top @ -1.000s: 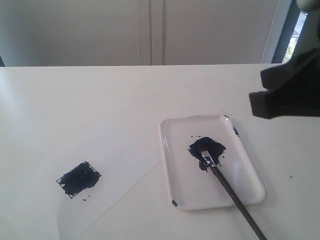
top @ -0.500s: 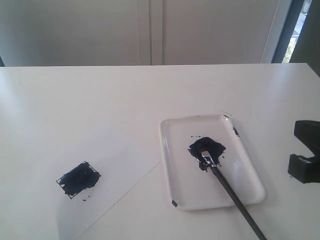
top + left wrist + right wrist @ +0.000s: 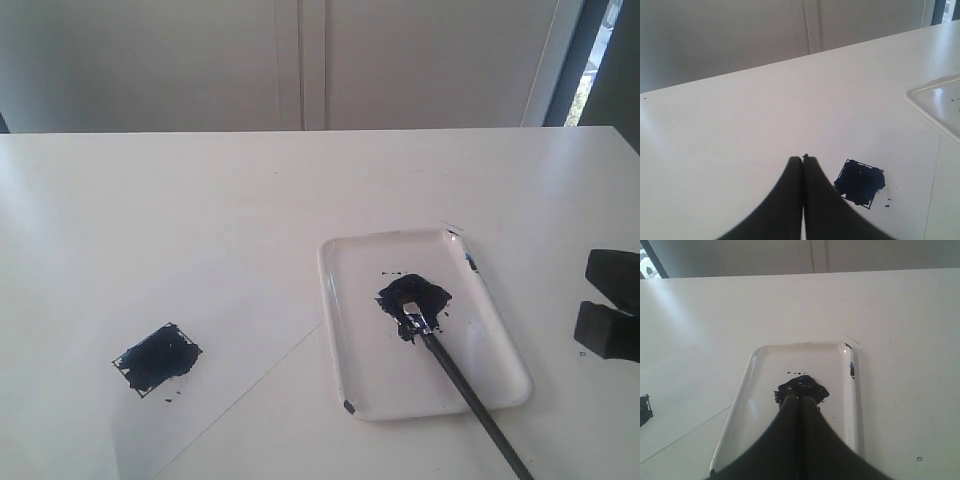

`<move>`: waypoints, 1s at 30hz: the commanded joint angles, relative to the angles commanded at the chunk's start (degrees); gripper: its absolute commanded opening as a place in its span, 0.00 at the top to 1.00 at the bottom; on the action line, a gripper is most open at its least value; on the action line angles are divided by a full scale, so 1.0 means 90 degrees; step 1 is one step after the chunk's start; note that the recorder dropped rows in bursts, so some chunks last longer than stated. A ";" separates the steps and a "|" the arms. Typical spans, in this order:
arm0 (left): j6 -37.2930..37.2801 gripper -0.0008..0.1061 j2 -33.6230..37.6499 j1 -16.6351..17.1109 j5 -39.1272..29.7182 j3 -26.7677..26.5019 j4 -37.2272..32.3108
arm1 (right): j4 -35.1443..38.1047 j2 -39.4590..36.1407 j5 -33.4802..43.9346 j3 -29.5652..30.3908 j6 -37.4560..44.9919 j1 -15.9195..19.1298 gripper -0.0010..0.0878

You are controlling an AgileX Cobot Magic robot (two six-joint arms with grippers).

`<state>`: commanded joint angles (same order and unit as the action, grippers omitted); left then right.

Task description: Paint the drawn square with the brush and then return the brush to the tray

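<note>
The drawn square point(image 3: 157, 359) on the paper at the left is filled with dark navy paint. To its right stands the white tray point(image 3: 370, 340) with a navy blotch point(image 3: 415, 296) at its middle. The brush point(image 3: 450, 365) lies in the tray, bristles on the blotch, black handle crossing the near rim onto the table. No gripper holds it. My right gripper point(image 3: 606, 300) hangs at the right edge, apart from the tray; in its wrist view it point(image 3: 799, 398) is shut and empty above the tray point(image 3: 765, 385). My left gripper point(image 3: 803, 159) is shut and empty beside the square point(image 3: 860, 182).
The flat white paper sheet point(image 3: 230, 300) lies under the square, its edge running diagonally toward the tray. The white table ends at a pale wall at the back, with a dark window frame point(image 3: 570, 60) at the far right. A tray corner point(image 3: 940, 100) shows in the left wrist view.
The right gripper has dropped from the upper right down to the table's right edge and then held nearly still. The brush, the tray and the square have not moved.
</note>
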<state>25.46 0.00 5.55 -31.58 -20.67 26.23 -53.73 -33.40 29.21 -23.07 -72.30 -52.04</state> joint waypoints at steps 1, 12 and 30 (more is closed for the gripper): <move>0.0000 0.99 0.0000 0.0000 0.0012 0.0000 0.0000 | 0.0000 0.0000 0.0000 0.0000 0.0000 0.0000 0.99; 0.0000 0.99 0.0000 0.0000 0.0002 0.0000 -0.0067 | 0.0064 0.1295 -0.0650 0.0039 0.0000 0.1617 0.99; 0.0000 0.99 0.0000 0.0000 0.0013 0.0000 -0.0067 | 0.0039 0.3712 -0.0565 0.0053 0.0000 0.4522 0.99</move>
<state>25.46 0.00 5.55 -31.47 -20.67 25.62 -53.38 0.00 24.13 -22.58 -72.30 -11.34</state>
